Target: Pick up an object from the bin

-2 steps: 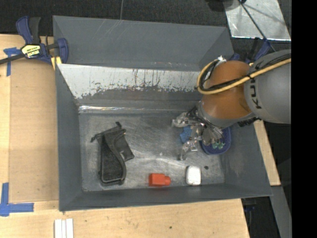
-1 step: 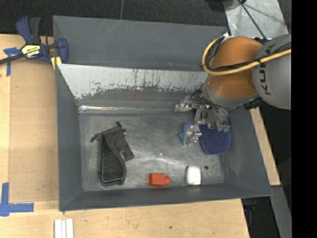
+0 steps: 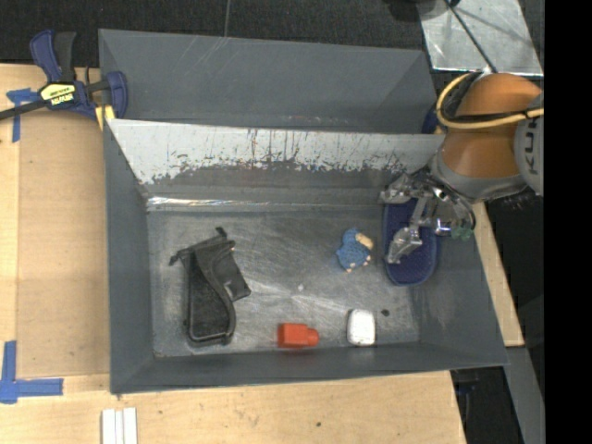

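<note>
My gripper (image 3: 413, 234) hangs over the right side of the bin, its metal fingers pointing down above a dark blue oval thing (image 3: 410, 257) that lies against the right wall. Nothing shows between the fingers. Just left of them lies a small blue figure (image 3: 352, 250) with a tan patch. Nearer the front sit a small white block (image 3: 361, 327) and a red block (image 3: 297, 336).
A black tool-like thing (image 3: 210, 286) with a handle lies at the bin's left side. The orange cover on the wrist hangs above the right wall. The bin's sloped walls rise on all sides.
</note>
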`<state>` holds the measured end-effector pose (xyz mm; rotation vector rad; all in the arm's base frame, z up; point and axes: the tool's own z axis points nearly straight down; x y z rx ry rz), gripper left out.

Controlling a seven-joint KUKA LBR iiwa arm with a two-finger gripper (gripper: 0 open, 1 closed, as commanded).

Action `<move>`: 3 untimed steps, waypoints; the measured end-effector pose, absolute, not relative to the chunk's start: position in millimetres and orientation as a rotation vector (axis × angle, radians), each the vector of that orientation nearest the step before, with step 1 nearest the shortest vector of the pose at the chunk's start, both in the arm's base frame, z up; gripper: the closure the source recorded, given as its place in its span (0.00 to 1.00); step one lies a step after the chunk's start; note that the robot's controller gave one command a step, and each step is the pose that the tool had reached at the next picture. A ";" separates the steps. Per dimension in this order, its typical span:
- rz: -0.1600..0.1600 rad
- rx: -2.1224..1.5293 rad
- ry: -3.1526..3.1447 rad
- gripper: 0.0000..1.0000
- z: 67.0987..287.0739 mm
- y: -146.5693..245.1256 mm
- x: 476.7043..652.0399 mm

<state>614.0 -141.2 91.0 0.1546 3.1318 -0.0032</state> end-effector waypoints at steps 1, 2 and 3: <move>0.004 0.464 3.105 0.00 110.2 -74.1 602.3; 0.001 0.627 3.079 0.00 83.4 -61.0 602.2; 0.000 0.625 3.077 1.00 84.4 -61.6 602.6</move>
